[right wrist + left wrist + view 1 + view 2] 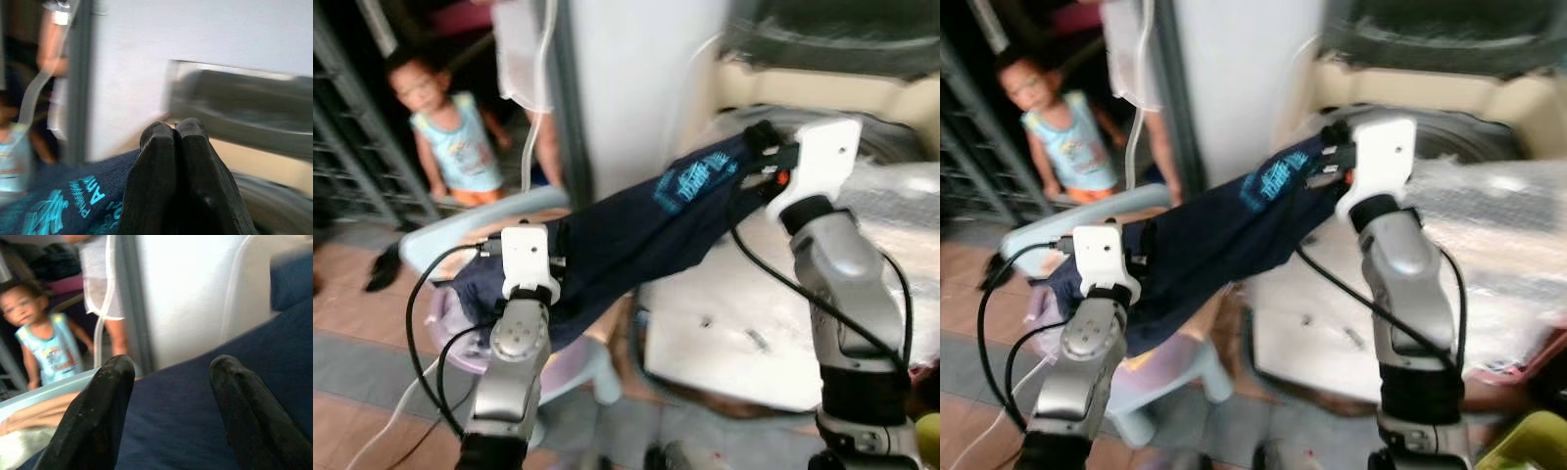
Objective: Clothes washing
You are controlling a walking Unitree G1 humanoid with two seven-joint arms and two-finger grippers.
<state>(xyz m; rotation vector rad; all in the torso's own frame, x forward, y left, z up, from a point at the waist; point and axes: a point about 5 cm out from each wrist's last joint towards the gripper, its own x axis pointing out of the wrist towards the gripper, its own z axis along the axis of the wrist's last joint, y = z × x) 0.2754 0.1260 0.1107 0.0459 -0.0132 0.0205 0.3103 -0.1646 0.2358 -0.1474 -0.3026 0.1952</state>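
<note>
A navy blue garment (626, 235) with a teal print (693, 181) hangs stretched between my two arms. My right gripper (173, 128) is shut on its upper end, held high next to the round opening of the washing machine (1469, 137). The lower end of the garment hangs beneath my left gripper (168, 367), whose two black fingers (98, 411) stand apart, open, with the navy cloth lying behind them. That lower end hangs above a lavender laundry basket (460, 227) holding beige and light clothes (29, 418).
The basket rests on a pale blue plastic chair (578, 364). A child (450, 137) stands behind it at the left, beside another standing person (524, 59). A white wall panel (626, 88) rises behind. Bubble wrap (891, 206) covers the machine's front.
</note>
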